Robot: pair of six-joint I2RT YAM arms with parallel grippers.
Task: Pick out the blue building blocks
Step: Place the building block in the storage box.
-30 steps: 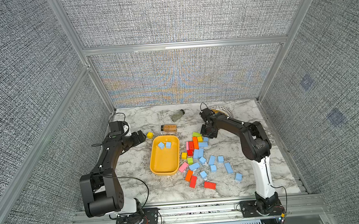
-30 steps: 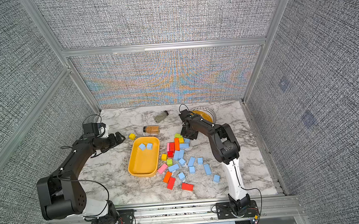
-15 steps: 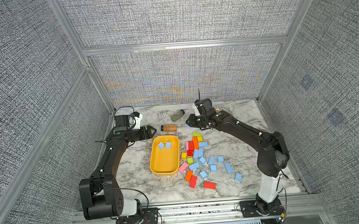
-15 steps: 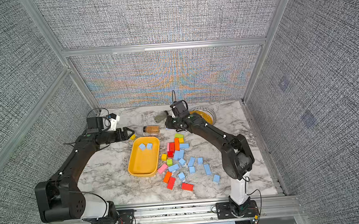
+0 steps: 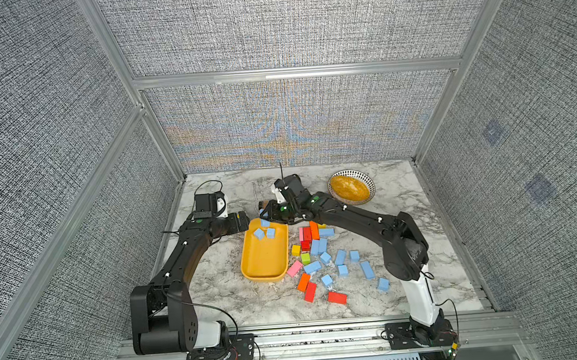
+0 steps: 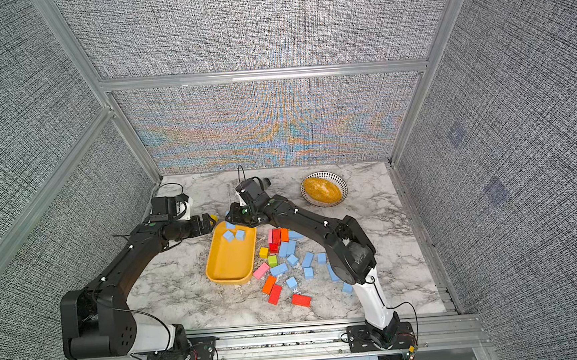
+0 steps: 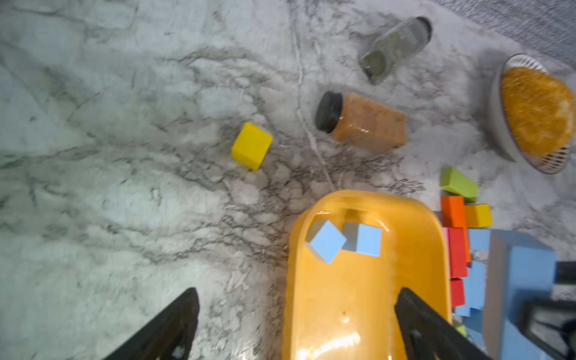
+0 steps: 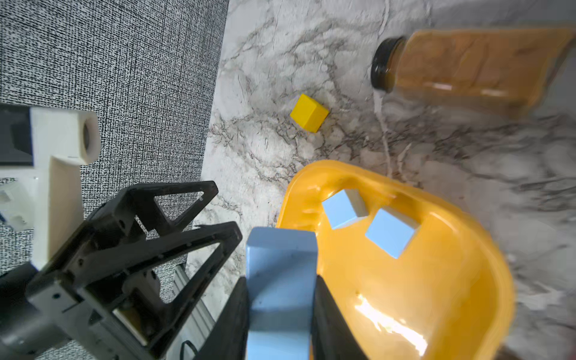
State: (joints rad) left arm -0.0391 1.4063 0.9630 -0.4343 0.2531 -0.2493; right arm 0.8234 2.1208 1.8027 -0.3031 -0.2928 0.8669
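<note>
Loose blue blocks (image 5: 340, 257) are scattered at 3 o'clock from a yellow tray (image 5: 265, 262). Two blue cubes (image 5: 259, 233) are seen at its 12 o'clock end. Over that rim, a long blue block (image 8: 280, 268) is clamped between the right gripper (image 5: 268, 215) fingers (image 8: 330, 318). At 10 o'clock, the left gripper (image 7: 297, 294) is spread wide, empty.

Two blue blocks (image 5: 259, 233) sit in the tray (image 5: 264, 262), others scattered beside.
</note>
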